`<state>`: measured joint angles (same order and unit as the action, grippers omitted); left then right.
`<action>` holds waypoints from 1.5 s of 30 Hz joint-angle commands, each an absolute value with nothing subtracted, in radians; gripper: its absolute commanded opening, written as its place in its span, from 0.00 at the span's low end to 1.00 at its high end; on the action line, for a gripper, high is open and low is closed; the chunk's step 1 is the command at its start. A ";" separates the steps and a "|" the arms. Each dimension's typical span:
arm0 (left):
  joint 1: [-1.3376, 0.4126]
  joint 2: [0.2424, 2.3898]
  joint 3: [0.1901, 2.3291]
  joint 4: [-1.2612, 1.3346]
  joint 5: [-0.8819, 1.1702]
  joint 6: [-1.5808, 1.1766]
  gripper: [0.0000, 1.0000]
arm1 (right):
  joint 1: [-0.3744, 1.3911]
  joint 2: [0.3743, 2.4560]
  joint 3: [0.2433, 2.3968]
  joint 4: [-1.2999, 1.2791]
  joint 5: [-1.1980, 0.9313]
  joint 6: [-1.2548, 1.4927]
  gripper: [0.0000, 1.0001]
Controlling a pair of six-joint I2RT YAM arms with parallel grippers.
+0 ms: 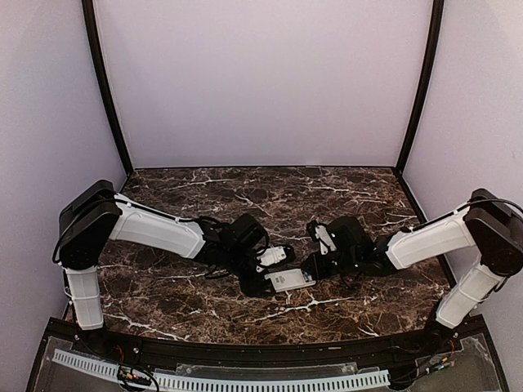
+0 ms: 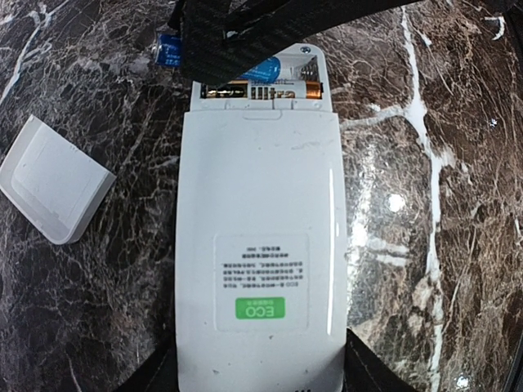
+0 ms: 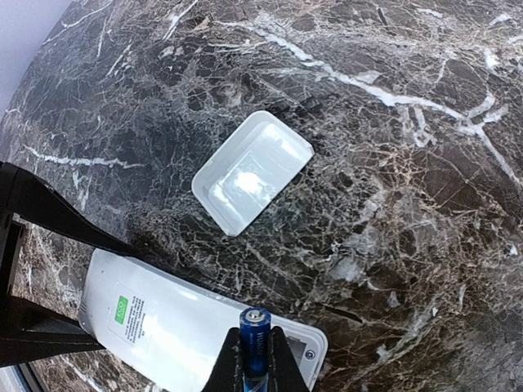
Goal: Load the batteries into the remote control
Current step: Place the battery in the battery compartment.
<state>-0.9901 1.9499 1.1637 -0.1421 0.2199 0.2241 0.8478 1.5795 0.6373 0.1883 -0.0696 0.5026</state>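
My left gripper [image 2: 260, 377] is open around the near end of the remote control [image 2: 257, 245], which lies back-up and points away from its fingers, with a first battery [image 2: 282, 82] in the open slot at the far end. My right gripper [image 3: 255, 371] pinches a second battery [image 3: 254, 339] right at that open end, but I can't tell if it touches. The white cover [image 3: 253, 171] lies on the table [image 3: 392, 122] beyond it.

The remote control [image 2: 257, 204] is showing its white back, and a green label [image 2: 260, 308] at the lower middle of the left wrist frame is reading "ECO". The small grey lines printed above it are appearing too fine to read. The battery [image 3: 254, 339] at the bottom of the right wrist frame is carrying white lettering, too blurred to read.
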 commanded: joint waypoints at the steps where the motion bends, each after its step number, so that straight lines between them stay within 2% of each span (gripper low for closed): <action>1: -0.988 2.003 1.138 -0.242 0.186 0.199 0.63 | 0.844 1.569 0.568 0.330 -0.050 0.489 0.00; 6: -0.994 2.013 1.154 -0.238 0.150 0.198 0.71 | 0.844 1.578 0.533 0.361 -0.040 0.456 0.00; 8: -0.998 2.013 1.156 -0.231 0.140 0.199 0.78 | 0.844 1.572 0.522 0.378 -0.039 0.444 0.00; 10: -1.004 2.015 1.160 -0.223 0.129 0.207 0.88 | 0.844 1.566 0.515 0.392 -0.036 0.430 0.00; 15: -1.015 2.044 1.191 -0.206 0.113 0.230 0.92 | 0.844 1.561 0.506 0.393 -0.025 0.417 0.00; 25: -1.018 2.068 1.202 -0.195 0.127 0.215 0.63 | 0.875 1.535 0.455 0.369 -0.004 0.436 0.00; 29: -1.018 2.068 1.192 -0.198 0.125 0.206 0.45 | 0.887 1.536 0.435 0.364 0.014 0.469 0.00; 35: -1.017 2.068 1.182 -0.212 0.118 0.181 0.25 | 0.903 1.511 0.419 0.315 0.044 0.525 0.00; 38: -1.017 2.069 1.177 -0.213 0.118 0.175 0.18 | 0.905 1.511 0.429 0.265 0.063 0.536 0.00; 45: -1.018 2.072 1.174 -0.207 0.118 0.175 0.16 | 0.907 1.564 0.461 0.227 0.068 0.539 0.00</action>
